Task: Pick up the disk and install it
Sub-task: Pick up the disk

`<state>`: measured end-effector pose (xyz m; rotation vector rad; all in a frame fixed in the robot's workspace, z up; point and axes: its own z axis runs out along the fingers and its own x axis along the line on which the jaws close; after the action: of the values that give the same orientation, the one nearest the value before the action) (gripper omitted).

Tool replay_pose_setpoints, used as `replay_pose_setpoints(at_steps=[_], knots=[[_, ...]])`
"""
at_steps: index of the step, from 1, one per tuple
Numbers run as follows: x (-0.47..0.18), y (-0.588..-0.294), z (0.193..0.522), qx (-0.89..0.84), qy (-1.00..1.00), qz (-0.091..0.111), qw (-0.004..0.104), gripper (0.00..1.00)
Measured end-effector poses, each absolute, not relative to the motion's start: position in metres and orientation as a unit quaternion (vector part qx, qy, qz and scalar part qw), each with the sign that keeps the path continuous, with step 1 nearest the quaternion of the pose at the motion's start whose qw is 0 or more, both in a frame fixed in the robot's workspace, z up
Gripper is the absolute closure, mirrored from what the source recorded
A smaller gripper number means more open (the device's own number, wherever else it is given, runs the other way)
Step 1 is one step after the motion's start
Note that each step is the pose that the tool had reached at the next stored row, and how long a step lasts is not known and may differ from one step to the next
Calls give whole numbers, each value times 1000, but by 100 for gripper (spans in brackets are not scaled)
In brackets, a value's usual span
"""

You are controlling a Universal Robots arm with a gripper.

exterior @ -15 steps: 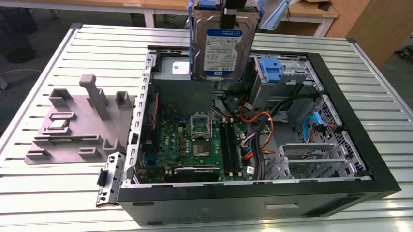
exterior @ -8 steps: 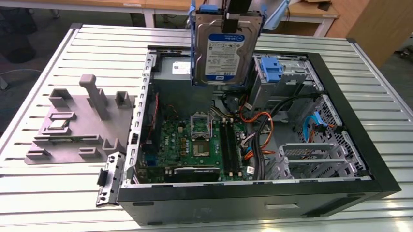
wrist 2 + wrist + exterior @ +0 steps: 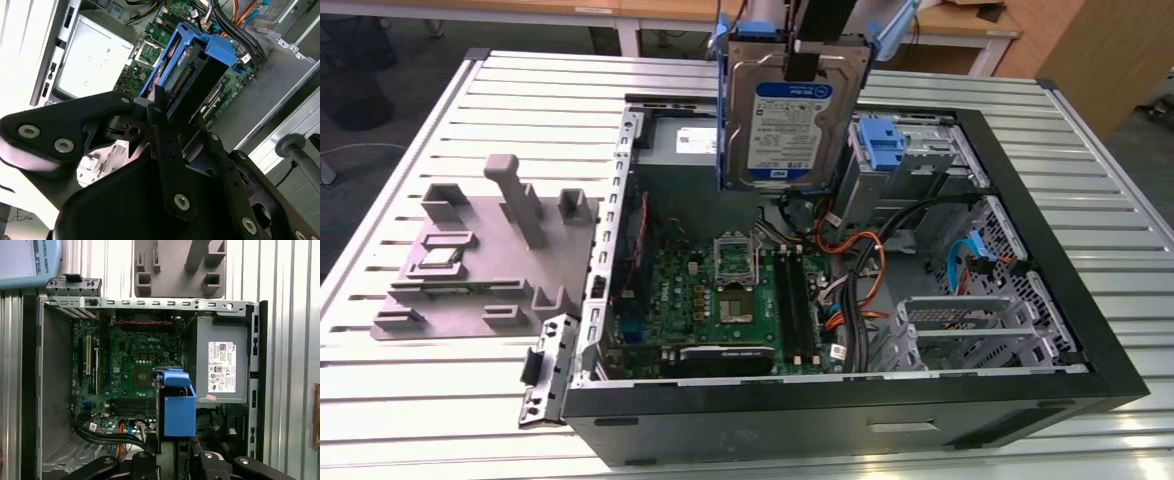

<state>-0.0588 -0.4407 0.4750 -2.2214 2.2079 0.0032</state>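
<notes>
Ribbed metal table (image 3: 440,130), pale slats running its full width; wooden desks (image 3: 961,25) behind it. Open computer case (image 3: 1067,330) lies on its side on the table, motherboard (image 3: 720,300) exposed. Grey moulded fixture (image 3: 480,260) on the exterior view's left, apart from the case. Gripper (image 3: 803,68) clamped on the disk (image 3: 787,120), which hangs upright in the air above the case, label facing out.

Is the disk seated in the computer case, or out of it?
Out. The gripper holds the disk on edge, label facing the exterior view, above the open computer case.
</notes>
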Motion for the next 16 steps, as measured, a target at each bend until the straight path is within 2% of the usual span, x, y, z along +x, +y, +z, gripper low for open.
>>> replay_pose_setpoints(at_steps=[16], knots=[[-55,-469,474,-709,705,-1,3,65]])
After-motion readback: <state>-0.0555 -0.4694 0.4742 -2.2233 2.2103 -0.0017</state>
